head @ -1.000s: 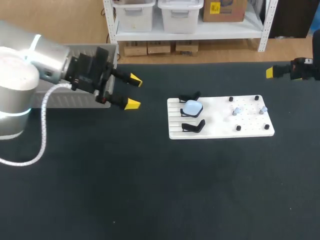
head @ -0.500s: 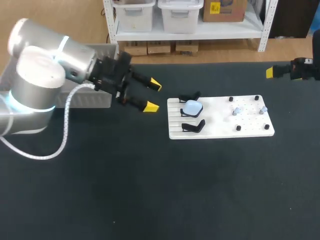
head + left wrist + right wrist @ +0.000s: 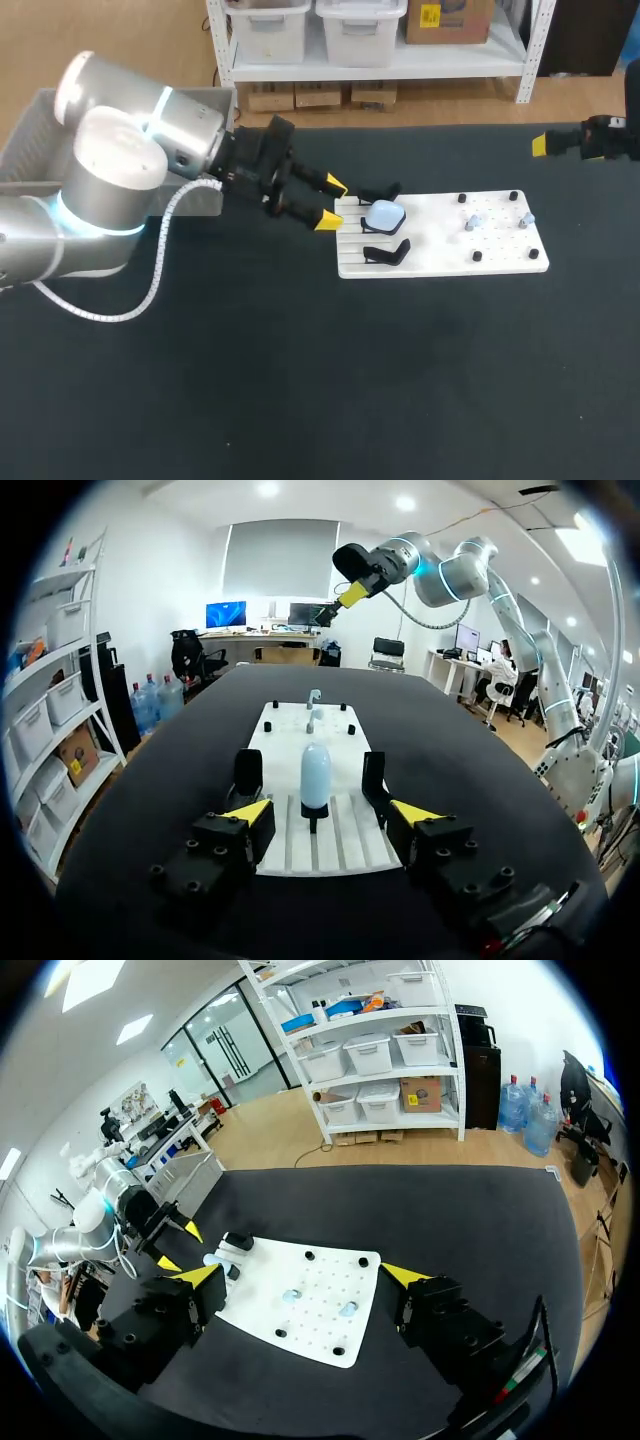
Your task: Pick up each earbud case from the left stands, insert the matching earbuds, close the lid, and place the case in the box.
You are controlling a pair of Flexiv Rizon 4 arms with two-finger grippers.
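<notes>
Within the last second the left arm has swung away from the grey plastic box (image 3: 38, 118) and across the black desk (image 3: 300, 380). Its left hand (image 3: 332, 203) now sits just short of the near edge of the white slatted board (image 3: 430, 248), with its yellow-tipped fingers spread wide and nothing held. The pale blue, rounded earbud case (image 3: 315, 773) stands straight ahead of this hand, on the middle one of the black stands (image 3: 247, 770), lined up with the gap between the fingers but not yet inside it. The approach looks nearly finished, so a short advance and a squeeze should come next. The right hand (image 3: 302, 1278) has not shifted; it hangs wide open and empty, well apart from the board, where the small earbuds (image 3: 292, 1297) wait beyond its fingers.
</notes>
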